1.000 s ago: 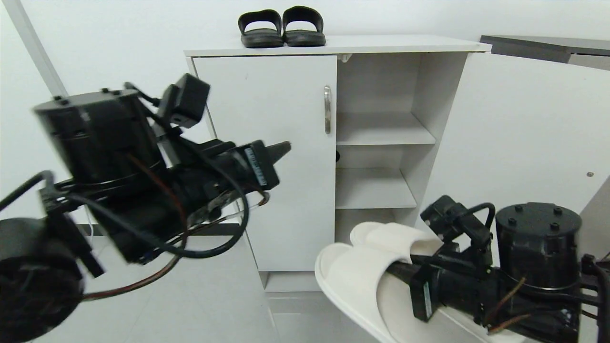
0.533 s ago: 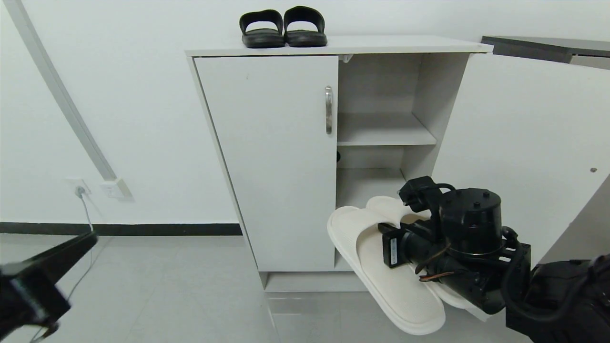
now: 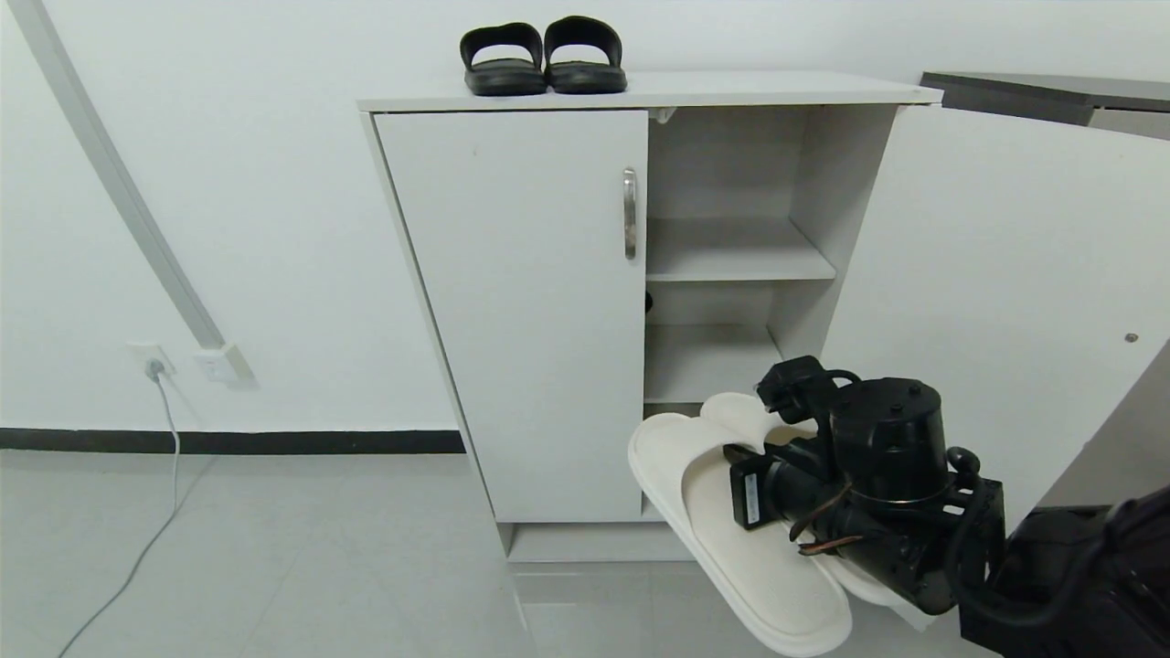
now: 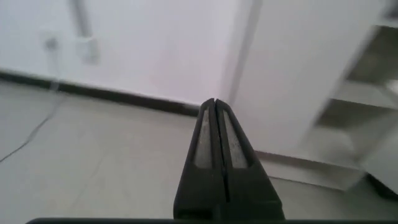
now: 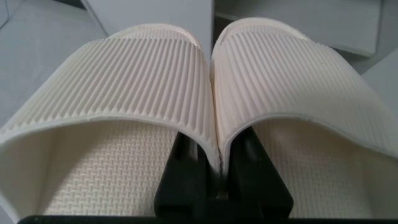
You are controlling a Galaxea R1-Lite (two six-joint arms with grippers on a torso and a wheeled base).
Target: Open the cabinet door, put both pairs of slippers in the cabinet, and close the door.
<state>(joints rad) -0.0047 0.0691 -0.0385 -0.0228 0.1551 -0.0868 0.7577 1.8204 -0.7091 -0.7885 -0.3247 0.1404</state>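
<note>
White slippers [image 3: 686, 466]: matt cream foam or soft plastic; straps finely ribbed, footbeds embossed with a small woven pattern.
Black slippers [image 3: 544, 57]: smooth moulded rubber or plastic with a dull sheen.
Cabinet [image 3: 521, 320]: white laminated board, smooth and matt.
Door handle [image 3: 629, 212]: polished metal, glossy.
Right gripper [image 5: 217, 177]: black hard plastic, matt.
Left gripper [image 4: 214, 130]: matt black casing; paler grey pads [image 4: 204, 134].
Floor [image 3: 274, 548]: pale grey tiles, smooth, with a slight sheen.
Wall [image 3: 274, 183]: white paint, matt.
</note>
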